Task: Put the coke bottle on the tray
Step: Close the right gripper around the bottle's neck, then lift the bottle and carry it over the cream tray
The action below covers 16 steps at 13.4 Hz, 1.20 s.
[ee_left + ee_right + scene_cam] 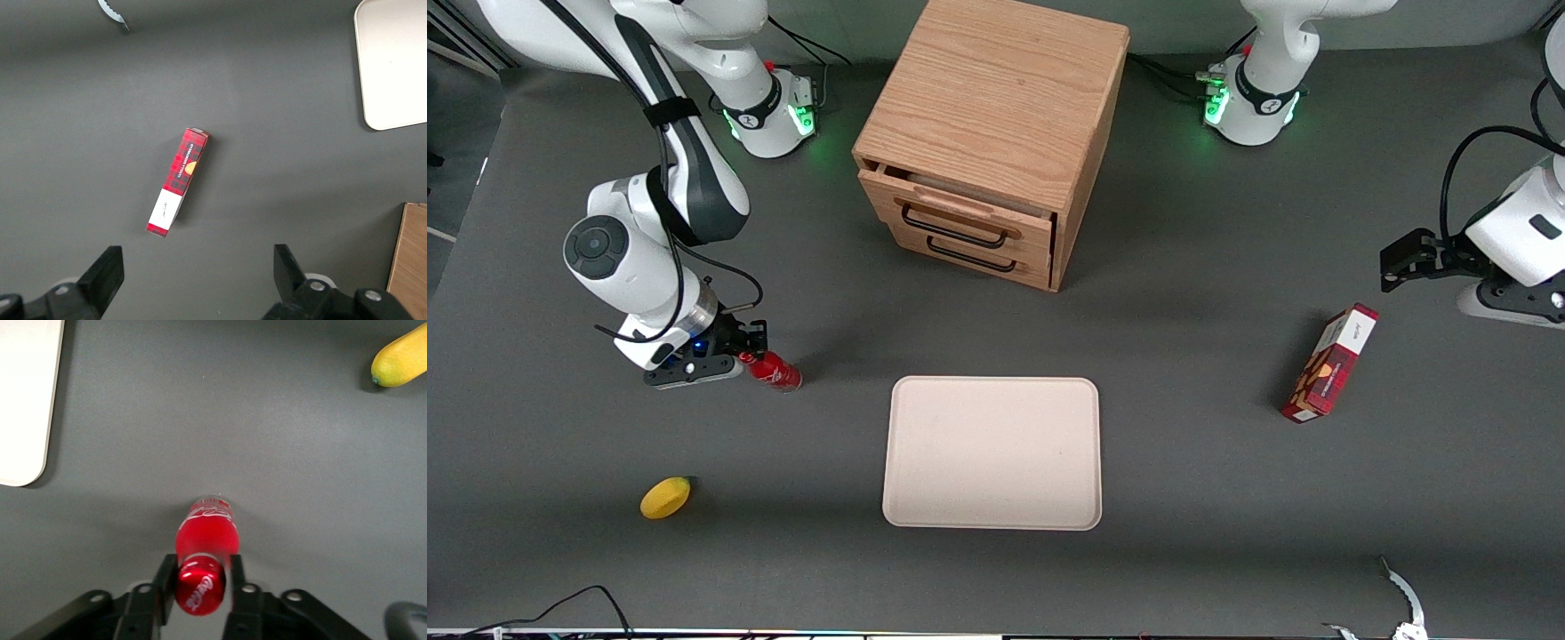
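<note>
Small shiny red coke bottle (205,537): on the dark grey table (1209,462), toward the working arm's end, well apart from the flat cream-pink rectangular tray (992,453). Black two-finger gripper (200,579): closing around the bottle's red-capped neck. Yellow lemon (665,498): nearer the front camera.

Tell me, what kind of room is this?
Probably a robotics lab. The dark table has robot arms fixed to it, and odd test items are spread out: a wooden drawer cabinet, a tray, a lemon. The working arm's gripper sits at the coke bottle, fingers at its cap.
</note>
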Each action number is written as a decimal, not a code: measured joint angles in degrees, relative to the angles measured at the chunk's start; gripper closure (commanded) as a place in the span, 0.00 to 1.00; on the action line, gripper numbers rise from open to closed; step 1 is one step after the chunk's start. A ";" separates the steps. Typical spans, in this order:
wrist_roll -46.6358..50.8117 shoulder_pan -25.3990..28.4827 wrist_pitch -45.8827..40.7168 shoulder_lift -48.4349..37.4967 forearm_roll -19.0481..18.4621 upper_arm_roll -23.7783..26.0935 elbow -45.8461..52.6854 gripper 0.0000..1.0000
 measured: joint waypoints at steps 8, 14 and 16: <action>0.00 0.02 0.04 -0.03 0.00 0.01 0.35 1.00; 0.00 -0.02 -24.87 -2.59 0.01 0.01 16.61 1.00; 0.00 0.01 -32.06 -3.08 0.04 0.02 23.17 1.00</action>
